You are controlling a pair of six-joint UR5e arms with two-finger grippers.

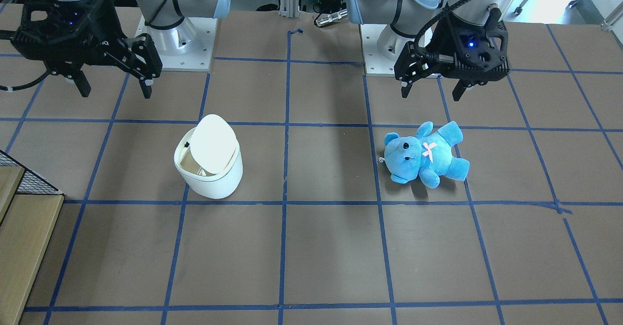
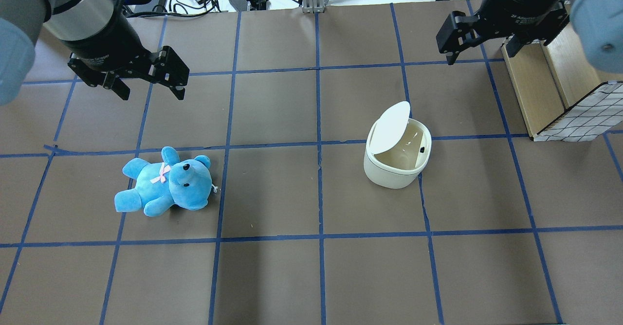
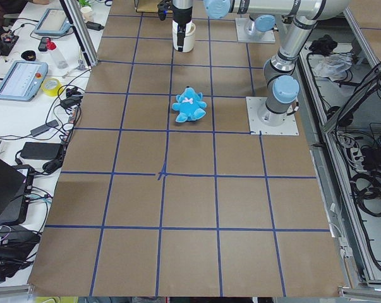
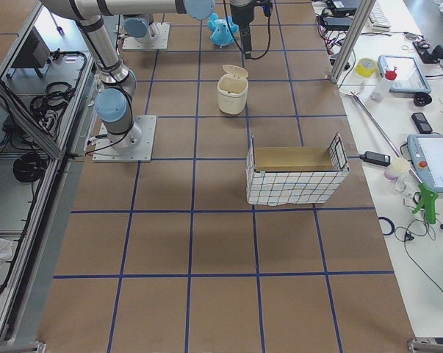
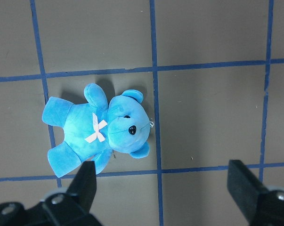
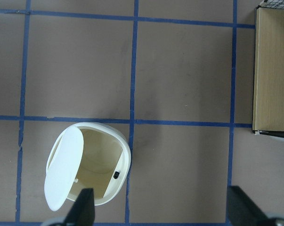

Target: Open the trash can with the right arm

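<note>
The white trash can [image 1: 214,184] stands upright on the table with its flat lid [image 1: 212,142] tipped up, so the beige inside shows. It also shows in the overhead view [image 2: 389,171] and low left in the right wrist view [image 6: 92,169]. My right gripper [image 1: 115,89] hangs open and empty high above the table, apart from the can; it also shows in the overhead view [image 2: 479,55]. My left gripper [image 1: 431,91] is open and empty above the blue teddy bear [image 1: 426,154].
A wire-mesh basket with a wooden floor [image 2: 559,86] stands at the table's edge on my right, beyond the can. The teddy [image 2: 165,184] lies on its back on my left half. Blue tape lines grid the brown table.
</note>
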